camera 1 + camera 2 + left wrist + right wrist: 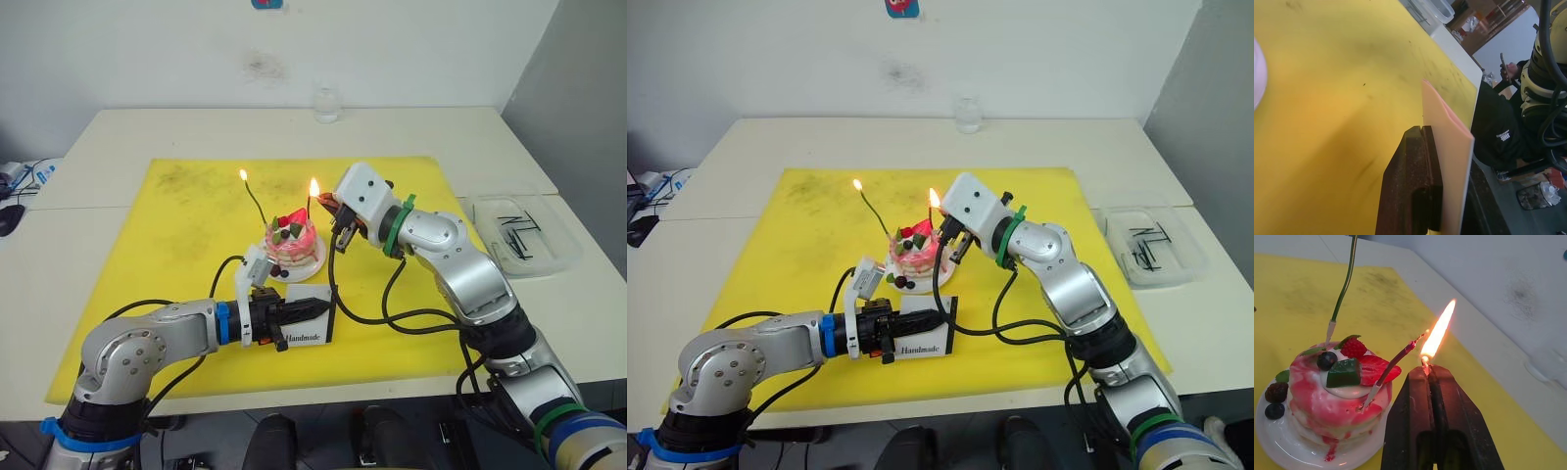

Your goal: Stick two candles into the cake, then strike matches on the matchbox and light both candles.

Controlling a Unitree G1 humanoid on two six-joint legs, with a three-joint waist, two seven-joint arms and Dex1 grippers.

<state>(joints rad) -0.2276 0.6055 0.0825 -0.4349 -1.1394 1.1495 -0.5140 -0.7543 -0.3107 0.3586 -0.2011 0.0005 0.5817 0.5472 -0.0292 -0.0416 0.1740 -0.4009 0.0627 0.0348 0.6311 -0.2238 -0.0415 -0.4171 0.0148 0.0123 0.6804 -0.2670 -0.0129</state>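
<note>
i hold the matchbox (312,326) clamped on edge in the left gripper (315,307), above the yellow mat (176,225) just in front of the cake (291,245), so its strike strip stays presented and steady. the right gripper (1426,369) is shut on a burning match (1425,363), tip raised so the flame (1439,330) climbs away from the fingers. the flame sits just beside the tip of the red candle (1393,364), which stands tilted in the cake; whether that wick has caught i cannot tell. the green candle (255,201) already burns.
</note>
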